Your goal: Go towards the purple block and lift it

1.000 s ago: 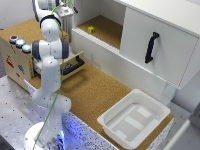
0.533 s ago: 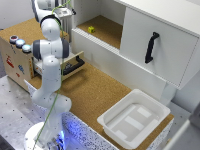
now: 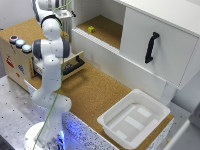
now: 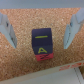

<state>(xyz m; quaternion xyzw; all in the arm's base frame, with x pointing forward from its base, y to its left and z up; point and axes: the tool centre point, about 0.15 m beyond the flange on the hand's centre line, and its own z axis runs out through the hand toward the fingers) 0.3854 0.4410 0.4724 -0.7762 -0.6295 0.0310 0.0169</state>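
Nothing moved, purple block marked "A", pincer spread

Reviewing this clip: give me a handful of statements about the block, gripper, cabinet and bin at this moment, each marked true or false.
1. In the wrist view the purple block lies between the gripper's two fingers. True.
2. The gripper is shut on the block. False: the fingers stand apart from its sides, open.
3. The white bin holds the purple block. False: the bin looks empty; the block sits on the cork surface under the gripper.
4. A small yellow block sits inside the open cabinet. True.
5. The cabinet door's handle is white. False: it is black.
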